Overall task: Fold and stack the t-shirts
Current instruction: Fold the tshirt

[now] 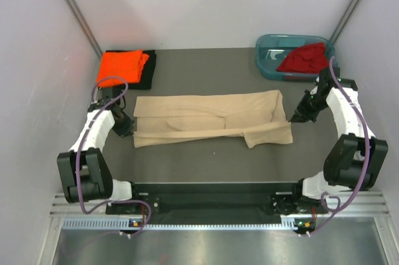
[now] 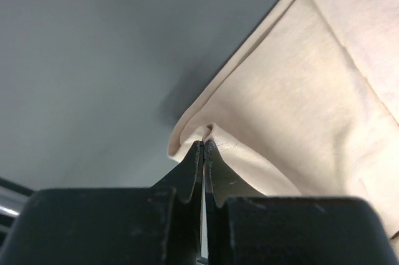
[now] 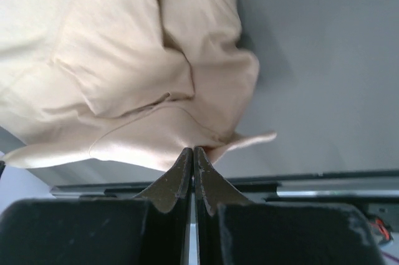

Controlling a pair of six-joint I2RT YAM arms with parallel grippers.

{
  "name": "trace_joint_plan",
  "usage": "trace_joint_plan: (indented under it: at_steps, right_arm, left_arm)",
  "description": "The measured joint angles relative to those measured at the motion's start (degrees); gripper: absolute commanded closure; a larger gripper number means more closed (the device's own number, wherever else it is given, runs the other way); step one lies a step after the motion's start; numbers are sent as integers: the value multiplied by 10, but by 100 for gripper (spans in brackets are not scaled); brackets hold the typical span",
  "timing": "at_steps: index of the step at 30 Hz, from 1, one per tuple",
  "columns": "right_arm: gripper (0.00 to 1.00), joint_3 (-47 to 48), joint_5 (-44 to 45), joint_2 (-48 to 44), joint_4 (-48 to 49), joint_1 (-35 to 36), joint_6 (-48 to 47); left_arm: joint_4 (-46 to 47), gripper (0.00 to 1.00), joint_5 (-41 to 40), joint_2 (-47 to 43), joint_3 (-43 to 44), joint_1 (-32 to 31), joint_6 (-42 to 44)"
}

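Dark grey table [image 1: 206, 159] with three things resting directly on it.
A beige-tan t-shirt [image 1: 206, 115] lies stretched left to right across the middle, folded into a long band, its right end bunched and creased. A folded black t-shirt [image 1: 148, 78] sits flat in the far left corner. A teal tub [image 1: 265, 65] stands in the far right corner, apart from the beige-tan t-shirt and well apart from the black one.

No readable text, label, brand, number or sign in any view, beige t-shirt [image 1: 206, 115], orange t-shirt [image 1: 121, 65], black t-shirt [image 1: 148, 77], dark red t-shirt [image 1: 303, 59], teal tub [image 1: 265, 50] and worktop [image 1: 206, 72] all plain
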Motion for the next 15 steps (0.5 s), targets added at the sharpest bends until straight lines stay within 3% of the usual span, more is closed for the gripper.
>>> trace_joint_plan:
  at_steps: [15]
  right_arm:
    - [100,81,-24,139,50,20,-7]
  left_arm:
    - [21,100,15,169,144,-2,61]
